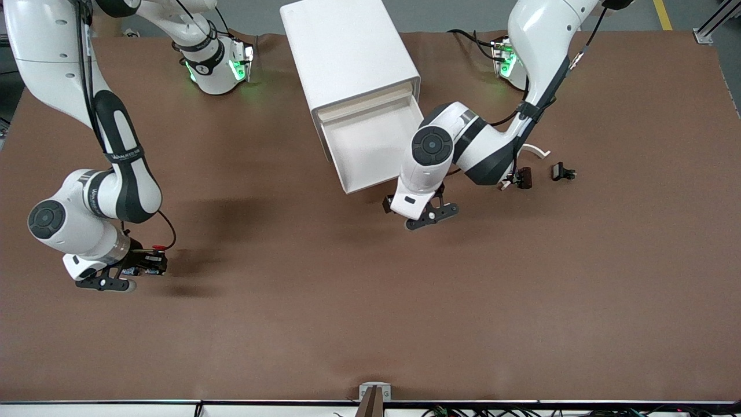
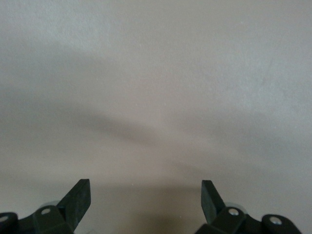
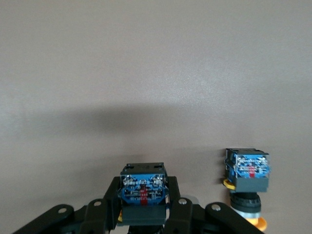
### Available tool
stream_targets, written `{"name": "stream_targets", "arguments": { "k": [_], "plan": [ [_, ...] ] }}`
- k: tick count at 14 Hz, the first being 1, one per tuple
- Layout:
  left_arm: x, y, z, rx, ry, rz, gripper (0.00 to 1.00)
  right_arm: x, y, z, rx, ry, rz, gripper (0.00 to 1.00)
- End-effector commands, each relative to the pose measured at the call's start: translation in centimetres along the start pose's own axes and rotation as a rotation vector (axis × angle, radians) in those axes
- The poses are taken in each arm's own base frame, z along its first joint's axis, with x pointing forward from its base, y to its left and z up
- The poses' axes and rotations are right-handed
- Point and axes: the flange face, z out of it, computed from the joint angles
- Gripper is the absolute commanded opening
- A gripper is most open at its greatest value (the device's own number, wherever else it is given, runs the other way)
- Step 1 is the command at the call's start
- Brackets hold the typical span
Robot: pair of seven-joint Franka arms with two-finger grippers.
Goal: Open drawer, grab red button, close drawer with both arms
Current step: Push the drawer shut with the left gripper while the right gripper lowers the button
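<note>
Drawer [image 1: 373, 152] open; left gripper [image 1: 431, 215] before it, jaws apparently spread.

White jointed arms [image 1: 110, 145], black joint rings, black fingers [image 2: 78, 197].

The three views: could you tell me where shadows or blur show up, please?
Front view: sharp, soft arm shadows on the table. Left wrist view: open left pincer over bare surface crossed by a diffuse shadow band. Right wrist view: right pincer shut on a button, a dim shadow above it.
</note>
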Motion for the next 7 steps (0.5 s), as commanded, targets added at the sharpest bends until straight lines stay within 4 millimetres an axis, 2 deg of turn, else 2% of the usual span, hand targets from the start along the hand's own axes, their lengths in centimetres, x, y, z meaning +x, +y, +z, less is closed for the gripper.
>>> {"name": "stream_targets", "arguments": {
  "k": [1,3,7],
  "plan": [
    [-1.0,-0.1,0.2,-0.004,-0.041,-0.028,1.0,0.4,0.2,0.6,0.024,0.026,0.005,0.0],
    [-2.2,0.4,0.3,-0.007,-0.085,-0.048,1.0,0.5,0.2,1.7,0.049,0.021,0.037,0.0],
    [-4.3,0.9,0.4,0.003,-0.182,-0.082,1.0,0.5,-0.2,2.3,0.056,0.02,0.042,0.0]
  ]
}}
